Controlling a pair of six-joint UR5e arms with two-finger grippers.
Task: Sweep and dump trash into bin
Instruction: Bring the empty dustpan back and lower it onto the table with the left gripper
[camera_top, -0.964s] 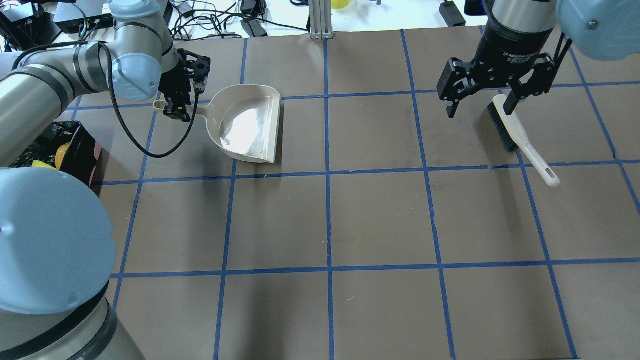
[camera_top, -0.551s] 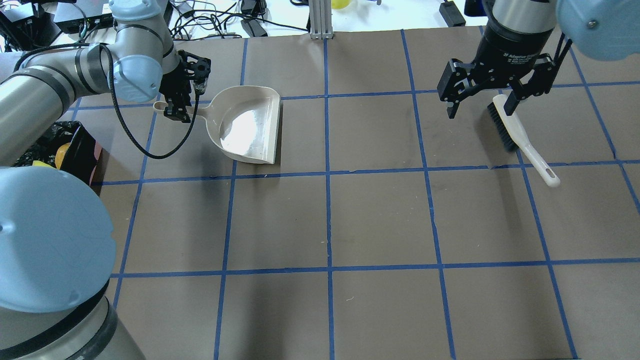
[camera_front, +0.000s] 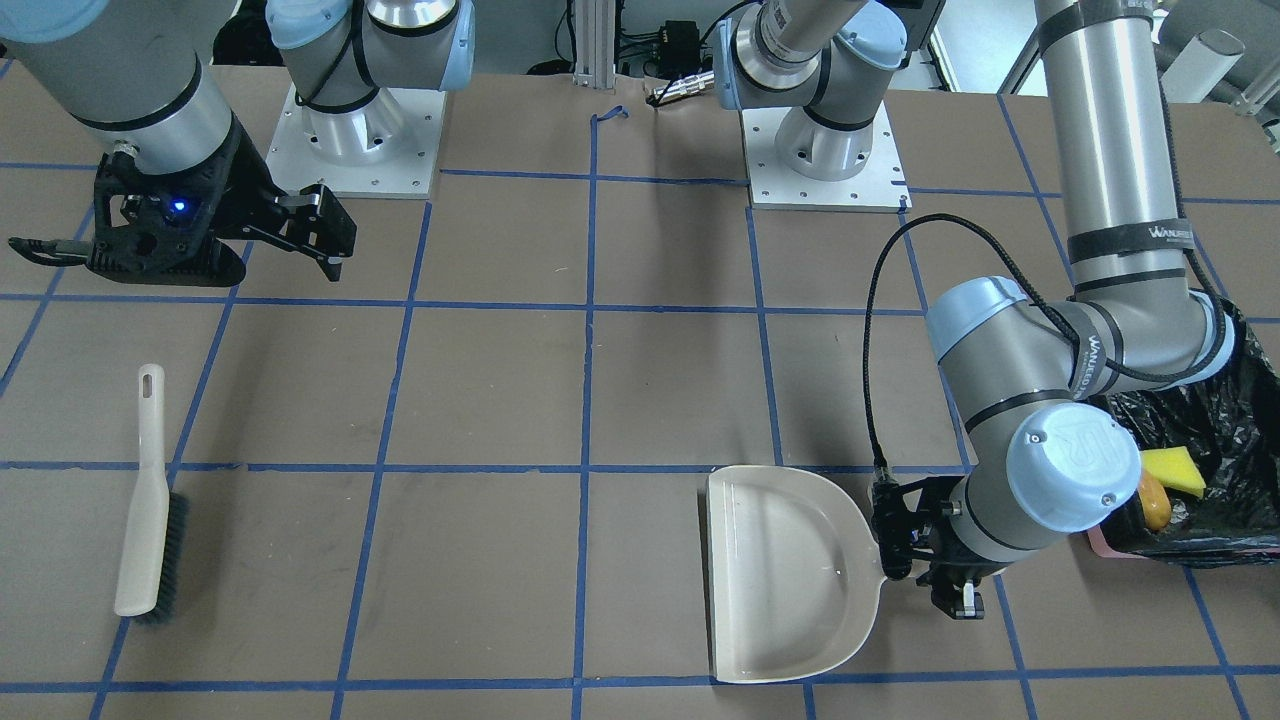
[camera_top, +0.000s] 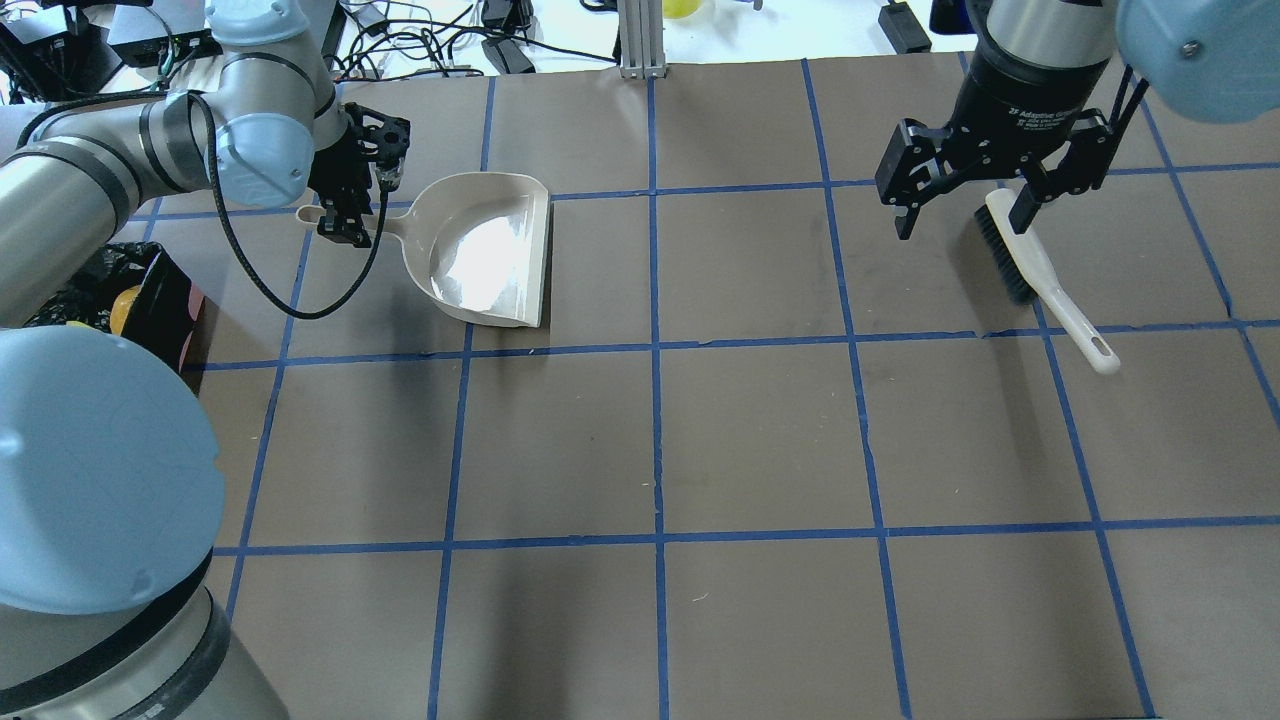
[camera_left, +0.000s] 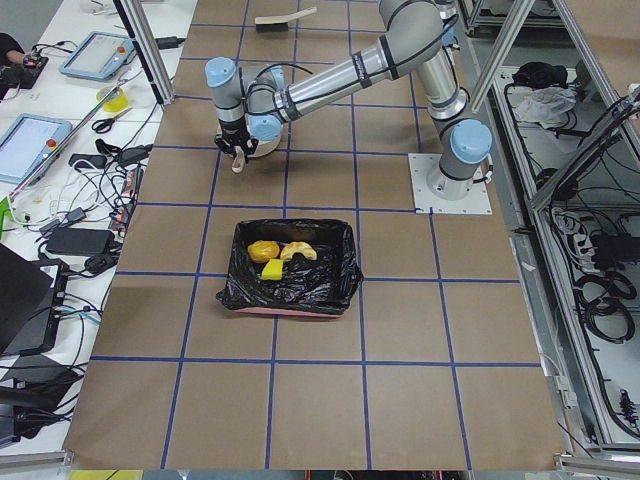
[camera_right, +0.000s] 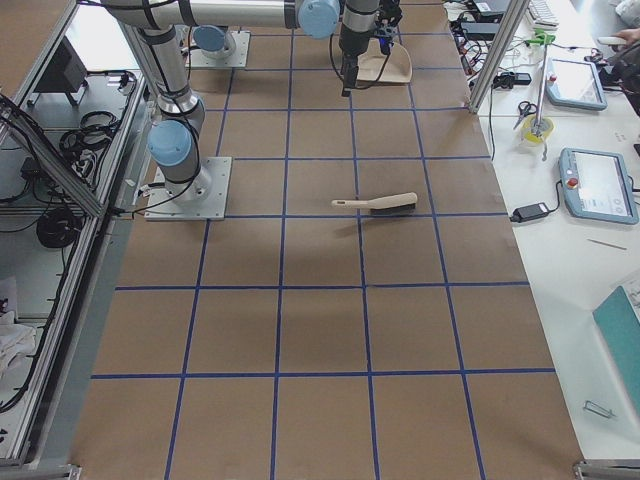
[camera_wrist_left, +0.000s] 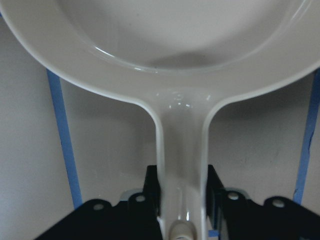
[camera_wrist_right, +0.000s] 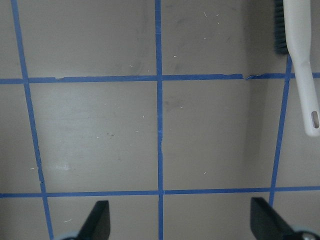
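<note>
Trash (camera_left: 280, 258) is lying in the bin (camera_left: 332, 288) — left tool (camera_top: 340, 220) gripping the empty dustpan (camera_top: 490, 255) should be settling it flat, right tool (camera_top: 960, 215) hanging wide.

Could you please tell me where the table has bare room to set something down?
The widest bare patch lies between the dustpan and the brush, plus the squares nearer the robot's base. It is crowded where the left pincer grips the dustpan near the bin.

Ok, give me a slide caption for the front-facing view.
Left pincer holds the empty dustpan beside the bin with trash inside; open right pincer clear of the brush.
</note>
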